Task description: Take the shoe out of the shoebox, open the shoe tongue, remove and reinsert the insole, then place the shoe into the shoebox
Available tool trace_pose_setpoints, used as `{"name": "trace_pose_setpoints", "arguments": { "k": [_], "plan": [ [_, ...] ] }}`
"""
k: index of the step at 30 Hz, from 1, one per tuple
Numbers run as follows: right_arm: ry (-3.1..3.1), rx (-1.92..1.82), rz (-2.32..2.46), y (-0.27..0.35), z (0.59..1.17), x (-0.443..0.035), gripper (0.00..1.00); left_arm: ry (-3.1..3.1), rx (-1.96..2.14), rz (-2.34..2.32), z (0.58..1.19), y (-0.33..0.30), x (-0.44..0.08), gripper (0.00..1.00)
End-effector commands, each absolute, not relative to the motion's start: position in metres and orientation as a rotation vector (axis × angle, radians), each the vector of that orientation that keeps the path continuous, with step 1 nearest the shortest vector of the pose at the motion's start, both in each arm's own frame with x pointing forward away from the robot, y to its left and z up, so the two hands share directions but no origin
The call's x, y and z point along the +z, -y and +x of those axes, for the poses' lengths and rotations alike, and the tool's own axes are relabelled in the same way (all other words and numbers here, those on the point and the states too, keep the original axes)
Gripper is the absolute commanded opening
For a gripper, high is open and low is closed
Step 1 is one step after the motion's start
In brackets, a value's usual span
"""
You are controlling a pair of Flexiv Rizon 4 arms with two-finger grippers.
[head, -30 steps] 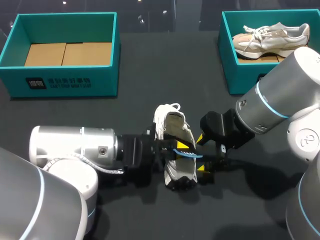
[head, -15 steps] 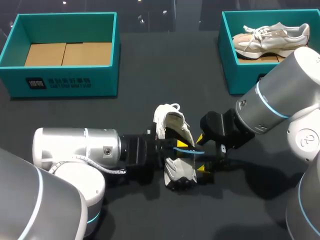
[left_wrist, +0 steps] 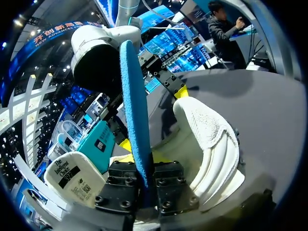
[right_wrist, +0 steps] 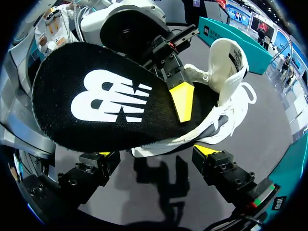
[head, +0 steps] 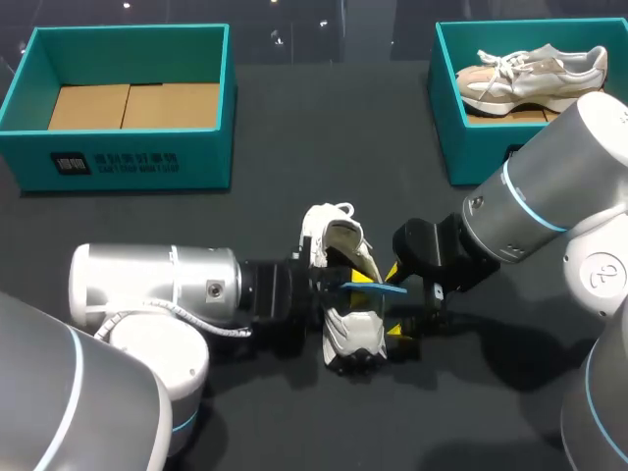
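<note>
From above, the white shoe (head: 351,332) is lying on the dark surface (head: 294,167) near its middle, between the two arms. The left hand (head: 339,287) is reaching in from the side and is pinching the blue-backed insole (head: 378,288), which is sticking out on edge over the shoe's opening. The right hand (head: 394,302) is sitting just beside the shoe with its fingers spread wide. The left shoebox (head: 128,162) is showing only its cardboard floor, while the right shoebox (head: 471,147) is holding a second shoe (head: 530,74).

From the left wrist, the left hand (left_wrist: 146,166) is clamping the insole (left_wrist: 134,110) edge-on, with the shoe (left_wrist: 211,144) lying beside it.

From the right wrist, the right hand (right_wrist: 158,153) is standing open, with the shoe (right_wrist: 226,82) and the black-topped insole (right_wrist: 106,101) just ahead of its fingers. The left hand (right_wrist: 180,98) is gripping the insole's edge.
</note>
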State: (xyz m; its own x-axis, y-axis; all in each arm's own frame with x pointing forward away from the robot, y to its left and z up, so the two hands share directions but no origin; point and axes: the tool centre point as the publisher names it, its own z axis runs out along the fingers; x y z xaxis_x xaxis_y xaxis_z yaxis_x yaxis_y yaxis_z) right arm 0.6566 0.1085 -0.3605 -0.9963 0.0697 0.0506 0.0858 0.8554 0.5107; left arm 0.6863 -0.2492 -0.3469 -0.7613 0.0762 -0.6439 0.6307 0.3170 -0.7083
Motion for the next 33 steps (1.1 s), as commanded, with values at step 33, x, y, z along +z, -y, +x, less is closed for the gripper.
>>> {"name": "trace_pose_setpoints", "arguments": {
  "k": [33],
  "plan": [
    [2.998,-0.829,-0.126,-0.109,0.656,-0.361,1.00,-2.060,-1.460,0.700,0.687,0.246,-0.355,0.00]
  ]
}}
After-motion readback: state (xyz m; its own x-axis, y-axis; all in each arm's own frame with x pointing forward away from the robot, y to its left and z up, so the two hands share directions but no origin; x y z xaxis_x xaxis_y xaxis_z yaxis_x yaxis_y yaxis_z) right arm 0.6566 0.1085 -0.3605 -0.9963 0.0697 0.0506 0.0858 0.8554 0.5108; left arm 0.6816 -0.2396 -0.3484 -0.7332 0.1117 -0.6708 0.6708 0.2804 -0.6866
